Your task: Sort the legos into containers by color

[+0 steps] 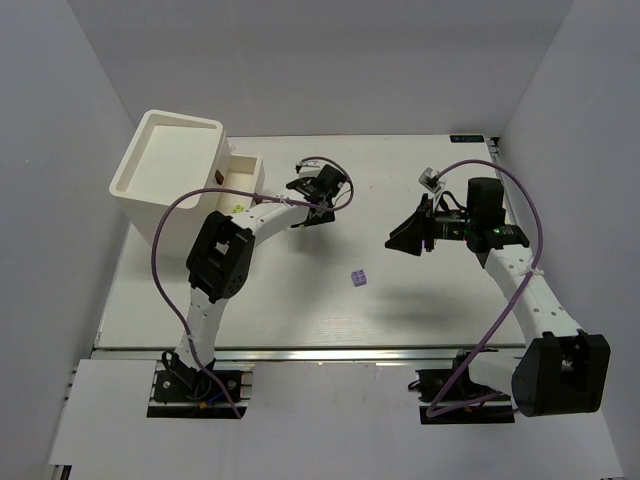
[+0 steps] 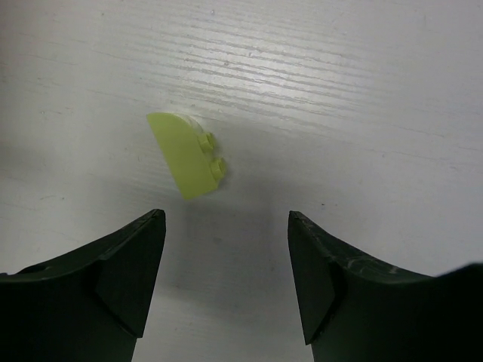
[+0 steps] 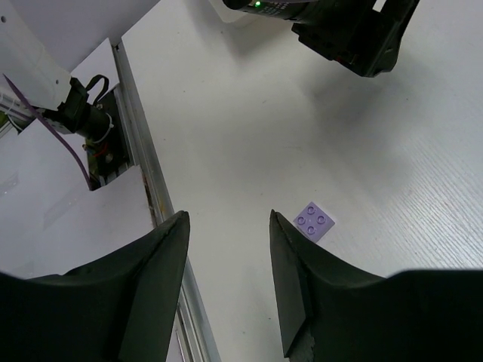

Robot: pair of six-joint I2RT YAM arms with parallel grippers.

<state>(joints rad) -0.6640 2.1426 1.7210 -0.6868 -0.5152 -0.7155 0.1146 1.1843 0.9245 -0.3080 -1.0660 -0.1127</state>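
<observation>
A yellow-green lego lies on the white table just ahead of my left gripper, slightly left of its centre line. The jaws stand wide apart with only bare table between them. In the top view the left gripper hangs right of the containers, a cream-white box with one drawer pulled out. A lavender lego rests studs-up in the middle of the table. My right gripper hovers up and to its right, open and empty. From that wrist the lavender lego lies just right of the right gripper.
The table's metal front rail and the left arm's base show left of the right gripper. The left gripper's body is at the top of that view. White walls enclose the table on three sides.
</observation>
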